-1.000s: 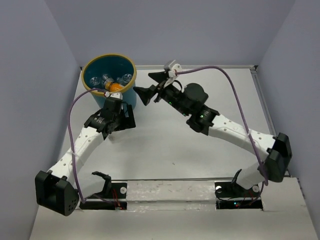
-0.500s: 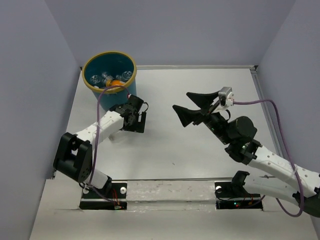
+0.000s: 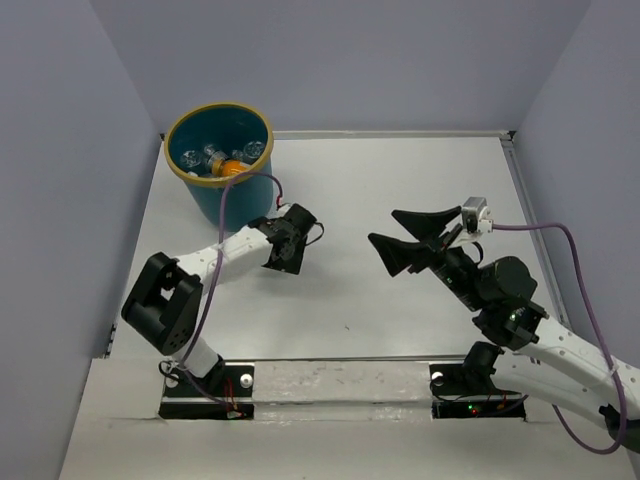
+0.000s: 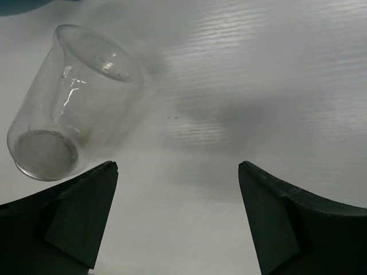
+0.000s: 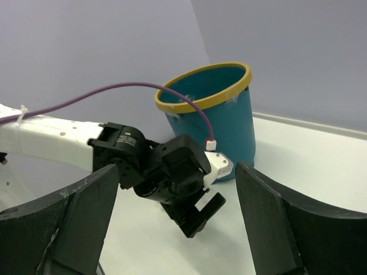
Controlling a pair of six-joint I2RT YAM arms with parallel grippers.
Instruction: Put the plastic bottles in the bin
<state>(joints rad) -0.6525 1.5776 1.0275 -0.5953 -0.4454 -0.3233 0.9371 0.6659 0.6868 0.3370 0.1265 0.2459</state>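
The teal bin [image 3: 192, 190] with a tan rim stands at the far left corner. It holds several clear bottles and an orange bottle [image 3: 232, 168]. My left gripper [image 3: 283, 258] is open and empty, low over the table to the right of the bin. In the left wrist view its jaws [image 4: 178, 167] stand wide apart. A clear, label-less bottle-like container [image 4: 74, 100] lies tilted ahead and left of them, untouched. My right gripper [image 3: 384, 227] is open and empty above the table's middle. In its wrist view the gripper [image 5: 176, 169] faces the bin [image 5: 212, 114].
The left arm's wrist [image 5: 172, 172] and its purple cable [image 3: 225, 200] lie between my right gripper and the bin. Walls enclose the table at the left, back and right. The arm bases [image 3: 210, 385] sit at the near edge.
The right gripper has pulled back from beside the bin toward the right and near side. The left arm has folded, and its gripper has moved right, away from the bin.
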